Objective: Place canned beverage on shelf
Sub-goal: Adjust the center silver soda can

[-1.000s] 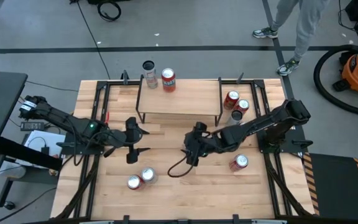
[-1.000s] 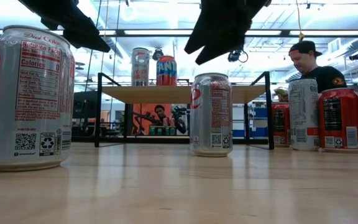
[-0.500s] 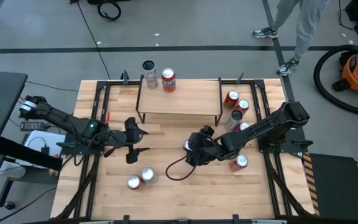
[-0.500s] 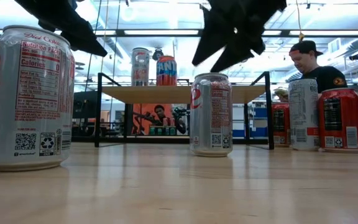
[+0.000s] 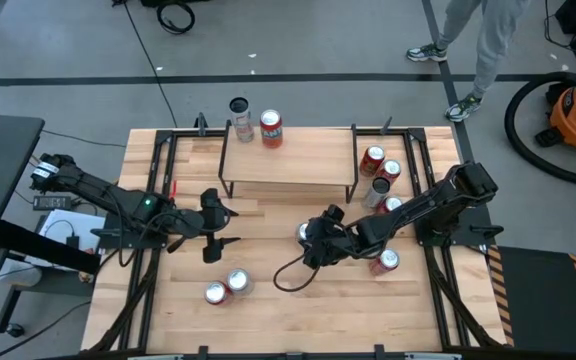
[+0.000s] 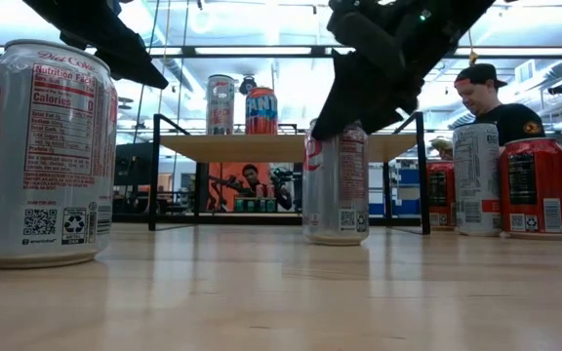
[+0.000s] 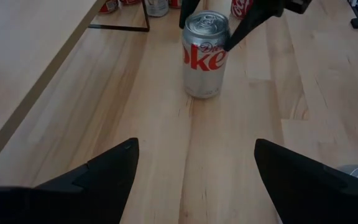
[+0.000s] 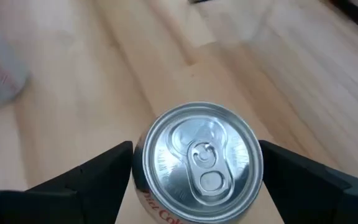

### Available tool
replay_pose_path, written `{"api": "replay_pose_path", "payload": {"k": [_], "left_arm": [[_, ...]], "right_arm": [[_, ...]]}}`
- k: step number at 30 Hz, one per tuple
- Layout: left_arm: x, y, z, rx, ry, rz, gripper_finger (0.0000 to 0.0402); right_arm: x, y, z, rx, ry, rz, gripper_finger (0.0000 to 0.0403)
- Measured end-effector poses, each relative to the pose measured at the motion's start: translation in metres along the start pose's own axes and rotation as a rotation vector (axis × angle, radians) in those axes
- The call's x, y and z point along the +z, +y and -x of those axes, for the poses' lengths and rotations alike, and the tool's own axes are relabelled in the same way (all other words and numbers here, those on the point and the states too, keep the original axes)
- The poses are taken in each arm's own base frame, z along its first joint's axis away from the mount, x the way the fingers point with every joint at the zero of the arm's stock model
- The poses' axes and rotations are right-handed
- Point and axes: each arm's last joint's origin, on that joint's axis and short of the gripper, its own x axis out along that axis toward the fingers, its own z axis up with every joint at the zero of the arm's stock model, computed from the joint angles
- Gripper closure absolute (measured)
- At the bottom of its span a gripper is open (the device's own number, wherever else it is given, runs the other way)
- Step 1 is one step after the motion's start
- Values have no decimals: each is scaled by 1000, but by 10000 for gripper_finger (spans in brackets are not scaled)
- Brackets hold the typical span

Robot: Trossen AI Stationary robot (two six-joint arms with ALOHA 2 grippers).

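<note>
The wooden worktop (image 5: 278,300) is big and flat, made of pale planks. The shelf (image 5: 288,160), a thin light board on black metal legs, stands near its back edge with two cans (image 5: 270,128) on it. A round, shiny silver can (image 5: 306,233) stands straight up in the middle of the worktop, top facing the ceiling. The right gripper (image 8: 194,165) hangs over it, jaws spread wide on both sides of its top. The left gripper (image 5: 218,227) waits nearby with its jaws spread. Seven more cans stand around.
</note>
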Motion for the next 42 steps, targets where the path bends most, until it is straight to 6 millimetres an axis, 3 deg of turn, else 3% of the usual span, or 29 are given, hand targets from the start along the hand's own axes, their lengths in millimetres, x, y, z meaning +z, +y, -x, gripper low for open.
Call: {"api": "replay_pose_path", "payload": {"k": [15,24,32,42], "left_arm": [[0,0,0,0,0,0,72],[0,0,0,0,0,0,72],[0,0,0,0,0,1,72],[0,0,0,0,2,10,72]], "right_arm": [[18,-24,-9,284,129,369,57],[29,-35,-3,215,234,425,25],[55,-24,21,131,177,355,10],[45,-14,32,-76,95,-33,12]]}}
